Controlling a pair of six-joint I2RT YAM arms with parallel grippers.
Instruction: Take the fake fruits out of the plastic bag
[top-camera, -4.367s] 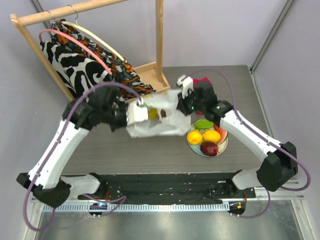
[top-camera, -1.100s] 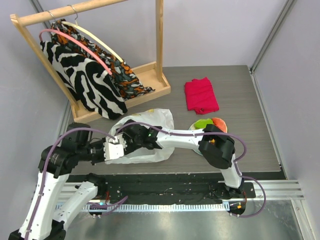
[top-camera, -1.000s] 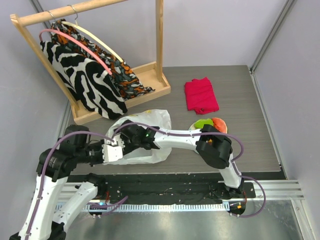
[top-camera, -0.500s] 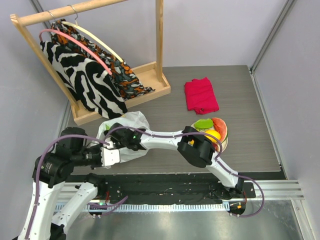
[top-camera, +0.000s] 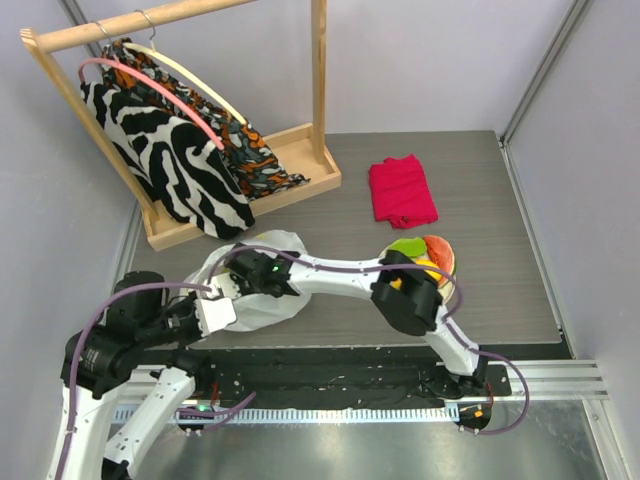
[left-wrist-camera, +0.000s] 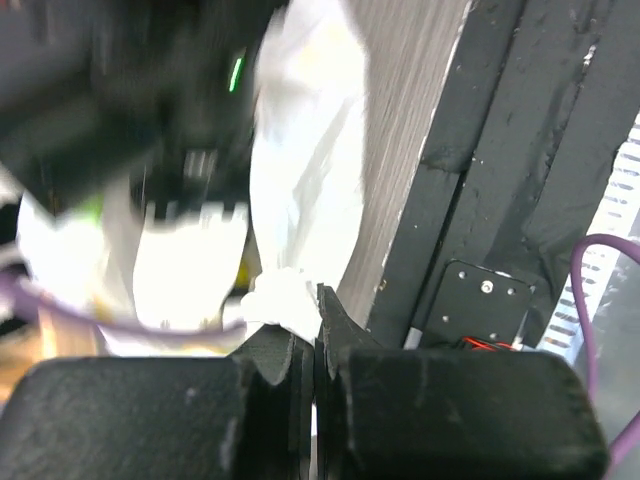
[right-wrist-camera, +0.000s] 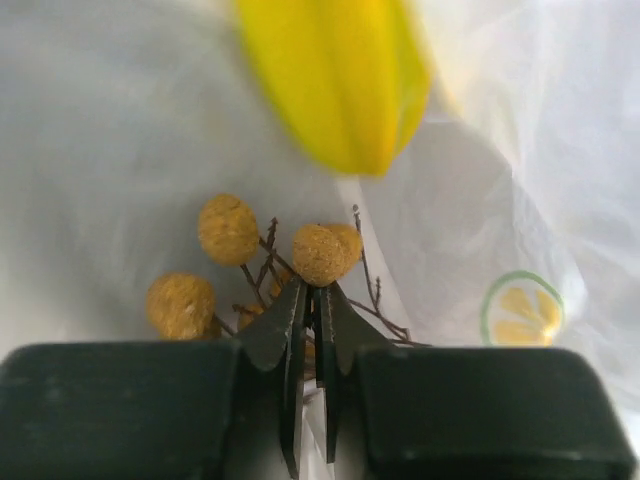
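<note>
Nipping grape cluster (right-wrist-camera: 322, 251), right claw (right-wrist-camera: 312, 293), plastic bag (right-wrist-camera: 505, 185)

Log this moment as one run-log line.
left gripper: shut on plastic bag edge | right gripper: inside bag, closed on grape cluster stem | yellow fruit: in bag

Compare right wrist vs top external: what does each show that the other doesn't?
Right wrist only: the inside of the bag, with a yellow fruit and a brown berry cluster on twigs. The right jaws are closed just under one berry; whether they pinch a twig is unclear.
Top external only: the plate of fruit, the red cloth, the clothes rack.
Both: the white bag.
</note>
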